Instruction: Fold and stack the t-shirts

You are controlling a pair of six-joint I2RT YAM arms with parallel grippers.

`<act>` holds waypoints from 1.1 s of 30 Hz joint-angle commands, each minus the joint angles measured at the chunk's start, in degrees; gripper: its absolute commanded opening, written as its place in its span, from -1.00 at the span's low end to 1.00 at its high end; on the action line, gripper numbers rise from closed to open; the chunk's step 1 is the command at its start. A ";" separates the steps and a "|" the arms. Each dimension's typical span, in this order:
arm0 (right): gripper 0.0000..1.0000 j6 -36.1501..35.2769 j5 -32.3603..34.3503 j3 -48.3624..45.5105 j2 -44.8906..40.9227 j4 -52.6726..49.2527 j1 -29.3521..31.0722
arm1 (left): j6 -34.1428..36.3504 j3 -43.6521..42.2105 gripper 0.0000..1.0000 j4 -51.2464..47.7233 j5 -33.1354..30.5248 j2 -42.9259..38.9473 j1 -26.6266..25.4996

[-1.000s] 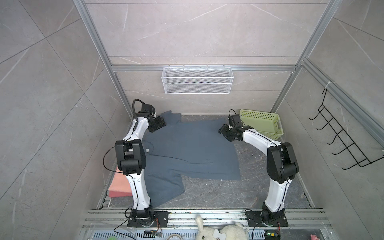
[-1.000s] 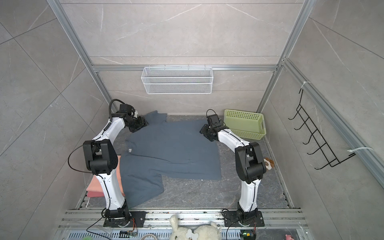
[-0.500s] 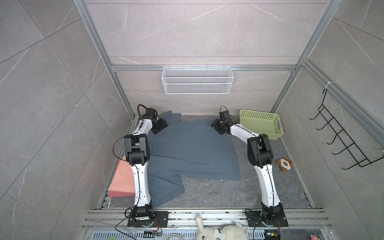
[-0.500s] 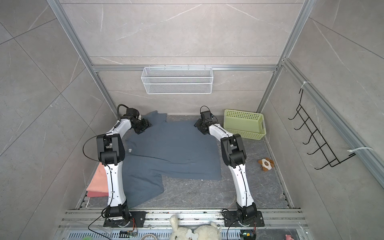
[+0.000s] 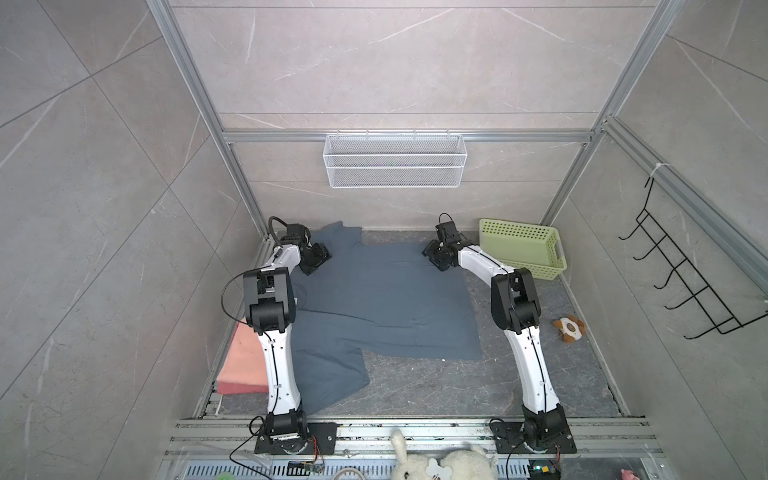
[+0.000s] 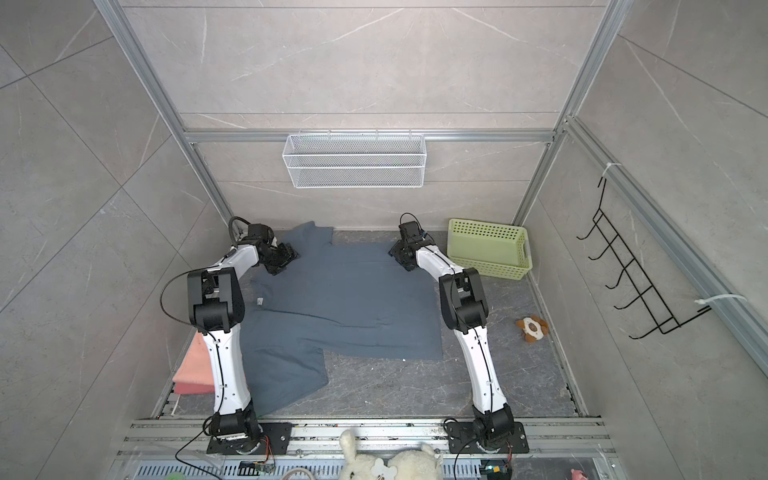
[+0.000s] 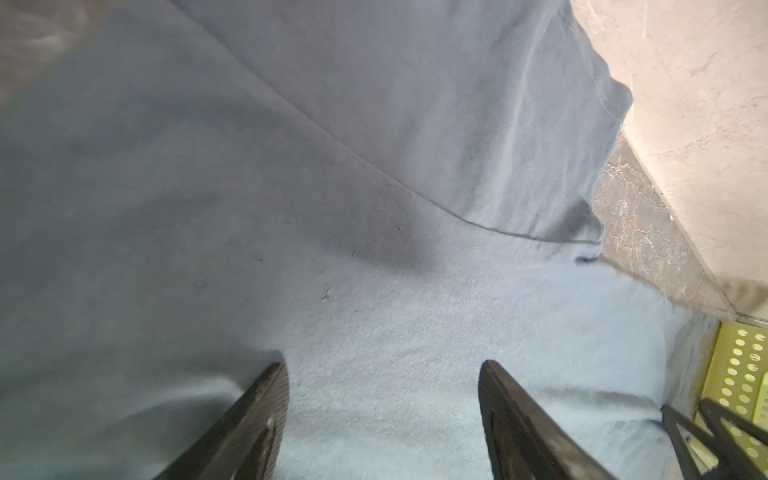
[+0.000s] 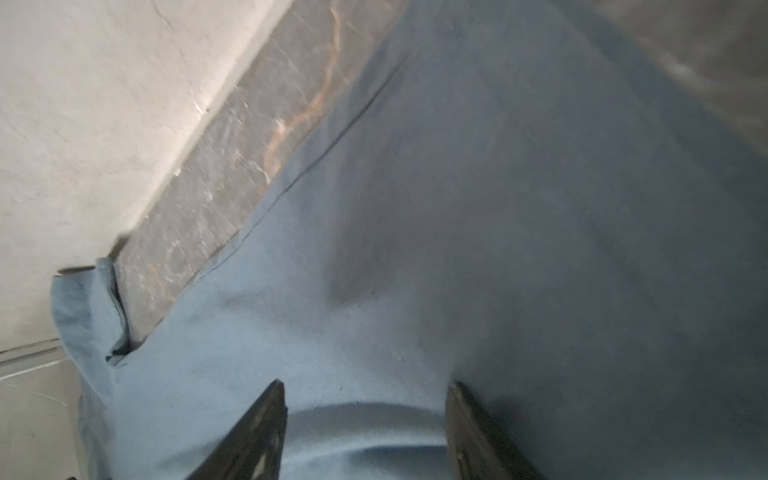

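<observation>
— Grey-tiled walls (image 5: 395, 62) are boxing in a dark marbled counter (image 5: 415, 386), shown from above in both top views. A large blue-grey t-shirt (image 5: 386, 299) is lying spread flat over most of it. One sleeve is trailing toward the near edge and the other is reaching toward the back wall.

— Is anything changing?

— Only the arms. Over the last second the left arm (image 5: 270, 307) and right arm (image 5: 515, 307) have been stretching out, and they are now drawing their elbows back. The right arm is no longer hiding the small plush toy (image 5: 568, 328). The shirt is staying just as flat as it was.

— What is that meaning for the task?

— As I am judging it, the fold of this shirt is not yet beginning. The salmon-pink t-shirts (image 5: 243, 361) are sitting in a neat pile at the counter's left edge, partly behind the left arm.

— And where are the pincers sitting?

— The left pincer (image 5: 318, 257) is resting on the shirt by the far sleeve's seam. The right pincer (image 5: 436, 254) is resting on the far hem corner, just beside a pale green basket (image 5: 519, 253). Both are released. In the wrist views their fingers (image 7: 274, 386) are standing apart on the cloth, clamping nothing. A soft hump of fabric is rising between the right pair.
</observation>
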 commanded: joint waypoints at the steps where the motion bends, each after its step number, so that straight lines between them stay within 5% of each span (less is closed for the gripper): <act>1: 0.26 -0.68 1.66 -8.62 -2.40 -7.53 0.22 | -1.18 -5.44 0.51 -7.00 -3.19 -1.59 1.40; 6: 0.25 0.51 3.15 -16.43 -7.31 -6.68 0.21 | -0.89 -10.30 0.51 -8.41 -3.39 -5.41 1.51; 11: 0.27 -2.11 2.89 -12.30 -6.33 -5.86 0.19 | -0.76 -9.67 0.51 -8.76 -1.23 -8.49 1.56; 17: 0.27 -6.39 3.08 -1.29 -5.29 -6.04 0.23 | 1.37 2.88 0.50 -8.63 0.61 -6.66 1.55; 26: 0.33 -6.08 9.76 12.82 1.52 -10.72 -1.05 | 6.99 28.10 0.48 -12.58 -1.29 10.59 1.99; 33: 0.40 -7.02 12.92 24.50 9.02 -16.60 -1.43 | 4.66 29.97 0.46 -5.92 -5.79 14.38 2.26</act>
